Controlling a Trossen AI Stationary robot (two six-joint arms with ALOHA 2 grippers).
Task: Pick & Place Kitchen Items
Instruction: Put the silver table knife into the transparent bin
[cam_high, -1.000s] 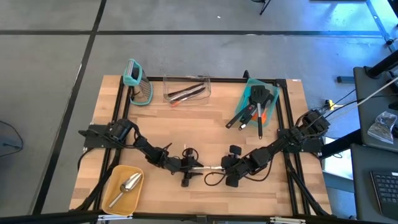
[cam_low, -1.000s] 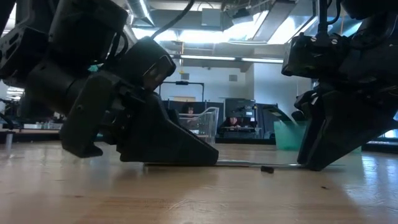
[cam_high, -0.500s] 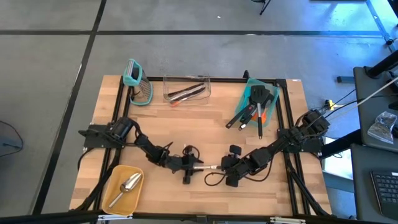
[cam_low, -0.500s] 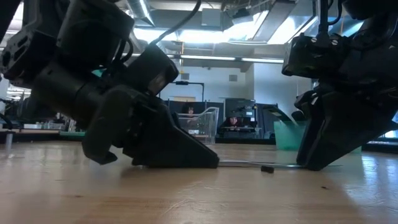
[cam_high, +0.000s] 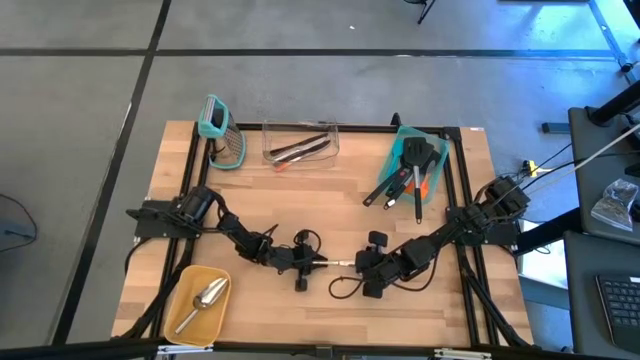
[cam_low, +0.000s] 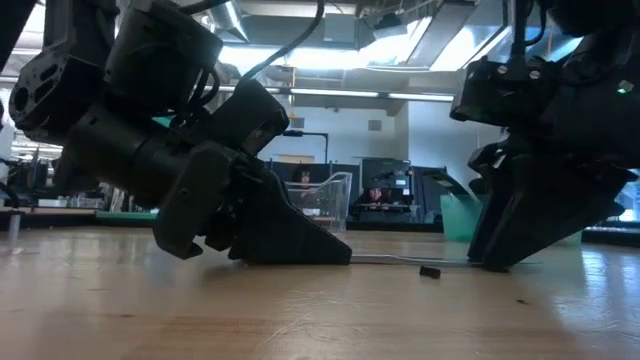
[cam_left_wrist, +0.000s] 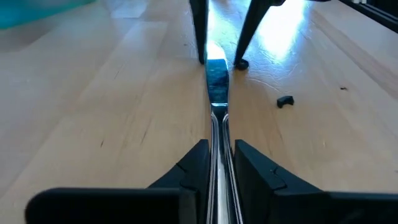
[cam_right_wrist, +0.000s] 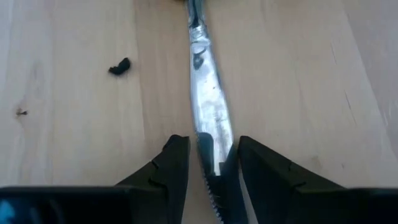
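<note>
Both your grippers sit low at the front middle of the bench (cam_high: 330, 200), facing each other along one thin metal utensil (cam_high: 340, 264) that lies flat on the wood between them.

Left gripper (cam_high: 318, 264): its wrist view shows the two fingers (cam_left_wrist: 194, 165) pressed close on either side of the utensil's narrow handle, jaws closed on it. The polished flat part (cam_left_wrist: 216, 78) runs away from them toward the other arm.

Right gripper (cam_high: 358, 266): jaws part open around the opposite end; its fingers (cam_right_wrist: 169, 162) flank the shiny flat blade (cam_right_wrist: 208, 106), which has a toothed edge near the tips.

Low view: both fingertip sets touch the bench, the thin metal strip (cam_low: 400, 261) spanning between them.

A small black fragment (cam_right_wrist: 119, 66) lies loose on the wood just beside the blade.

Elsewhere on your bench:
- yellow tray (cam_high: 181, 287), front left, holding a silver scoop (cam_high: 204, 298)
- clear bin (cam_high: 270, 131) at the back with dark utensils (cam_high: 300, 148)
- teal bin (cam_high: 437, 170), back right, with black turners (cam_high: 415, 155) and something orange
- teal-handled grater-like item (cam_high: 222, 135), back left
</note>
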